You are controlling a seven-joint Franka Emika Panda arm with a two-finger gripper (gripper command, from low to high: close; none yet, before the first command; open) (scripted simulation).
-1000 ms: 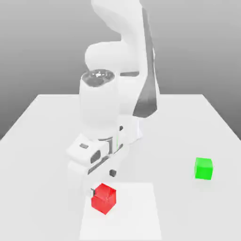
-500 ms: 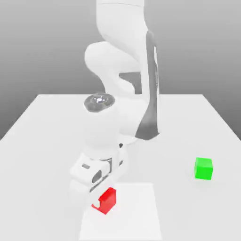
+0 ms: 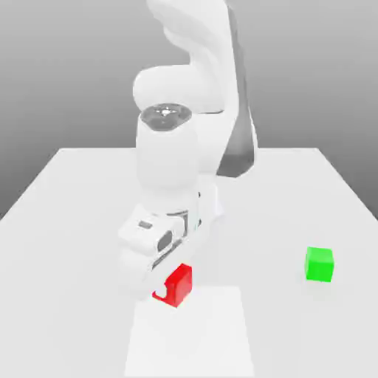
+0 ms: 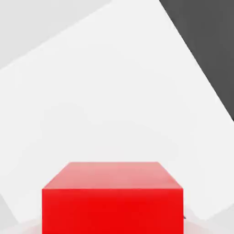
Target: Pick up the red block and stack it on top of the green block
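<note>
The red block [image 3: 178,285] hangs a little above the white table [image 3: 74,192], near its front edge, with my gripper [image 3: 170,288] shut on it. The white hand hides the block's side on the exterior view's left. In the hand view the red block [image 4: 113,201] sits close up, with the table [image 4: 114,91] a little below it. The green block [image 3: 319,264] rests on the table at the exterior view's right, apart from the arm and about level with the red block.
A brighter white square patch [image 3: 193,336] lies on the table below the held block. The arm's base [image 3: 210,199] stands behind the hand at the table's middle. In the hand view a dark area [image 4: 205,36] lies beyond the table edge.
My gripper came down around the red block, shut on it, and has lifted it off the table, slightly toward the exterior view's right. The green block has not moved.
</note>
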